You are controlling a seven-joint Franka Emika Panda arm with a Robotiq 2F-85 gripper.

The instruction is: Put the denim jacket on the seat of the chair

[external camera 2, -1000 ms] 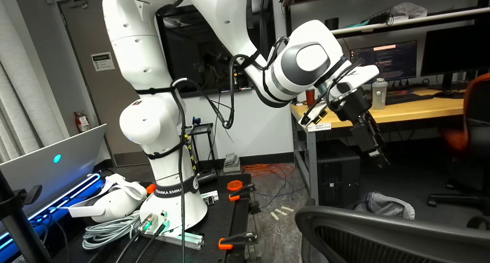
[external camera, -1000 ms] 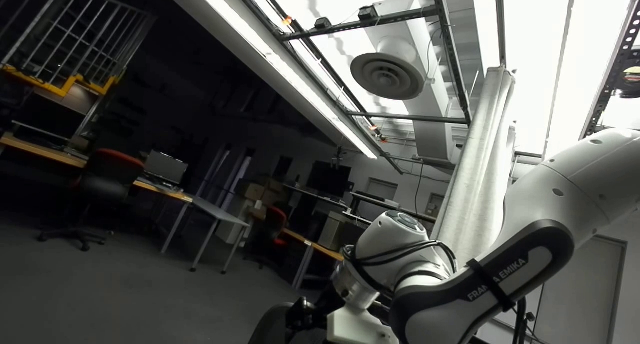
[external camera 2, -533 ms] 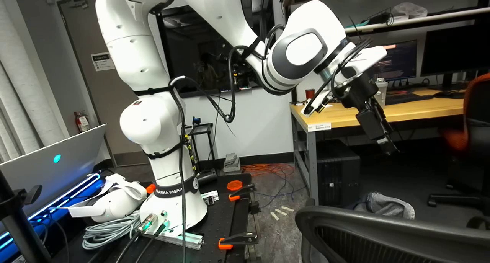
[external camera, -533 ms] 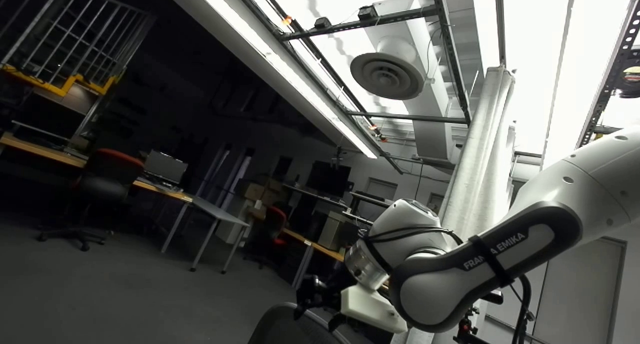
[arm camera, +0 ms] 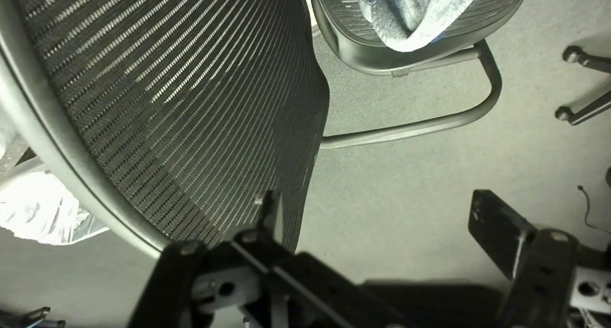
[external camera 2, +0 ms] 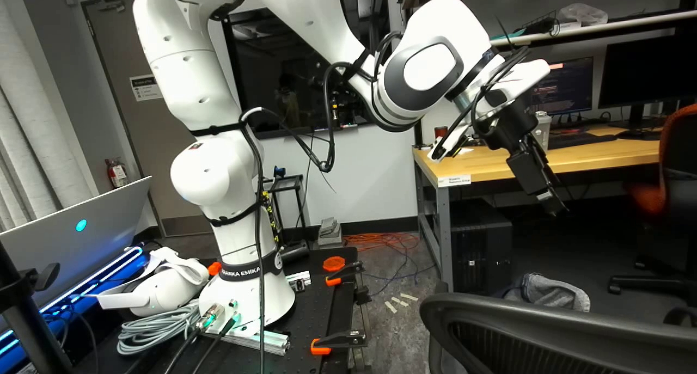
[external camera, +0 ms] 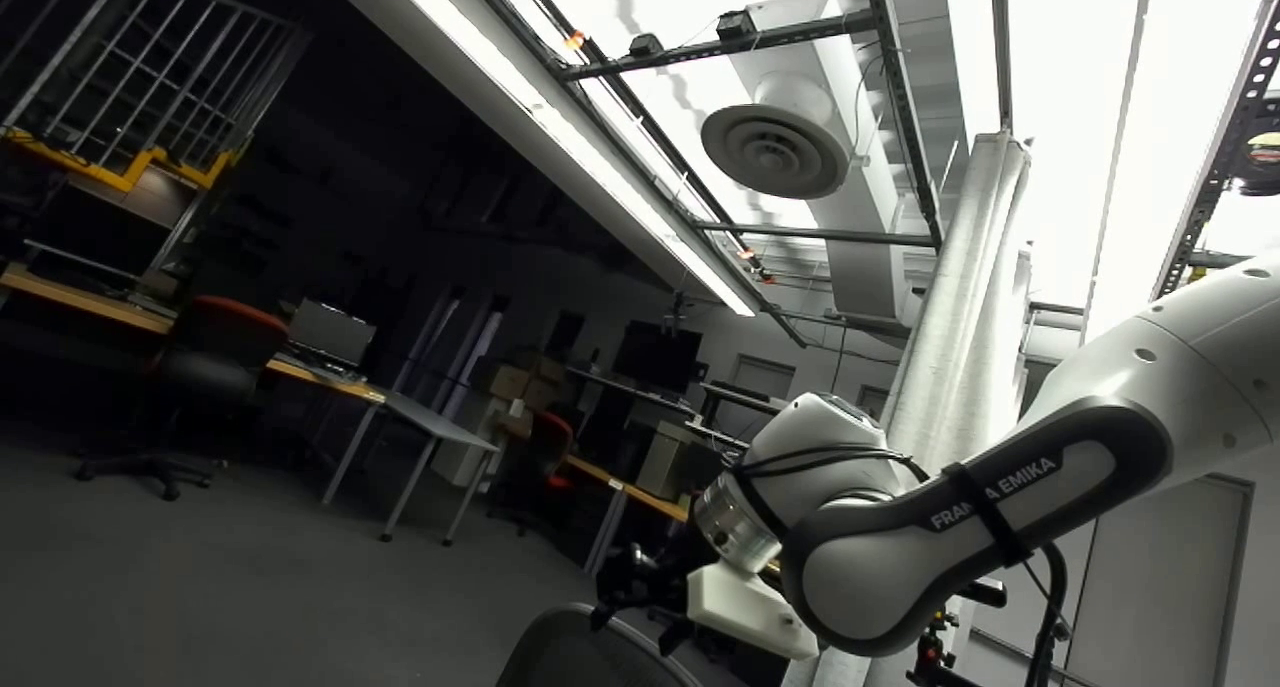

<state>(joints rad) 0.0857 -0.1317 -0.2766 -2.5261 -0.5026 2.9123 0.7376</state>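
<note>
Denim jacket (arm camera: pixel 413 13), rumpled, blue and pale grey-blue: on the seat (arm camera: pixel 360 56) of the mesh-backed chair (arm camera: pixel 215 94), one fold lapping over the seat's rim; in an exterior view, at near right, partly hidden behind the backrest (external camera 2: pixel 544 317). Gripper (arm camera: pixel 382 218), black, one: released, fingers (arm camera: pixel 499 230) spread wide, higher than the jacket and apart from it. Robot arm (external camera 2: pixel 326 36), white, one: base at left, extended right. Desk (external camera 2: pixel 610 152), wood-topped: far right. Headset (external camera 2: pixel 171 289), white: near left.

It's a robotics lab! A robot arm (external camera 2: pixel 207 170) stands on a perforated board (external camera 2: pixel 311 311), monitors (external camera 2: pixel 648 72) at the desk (external camera 2: pixel 610 152) behind.
</note>
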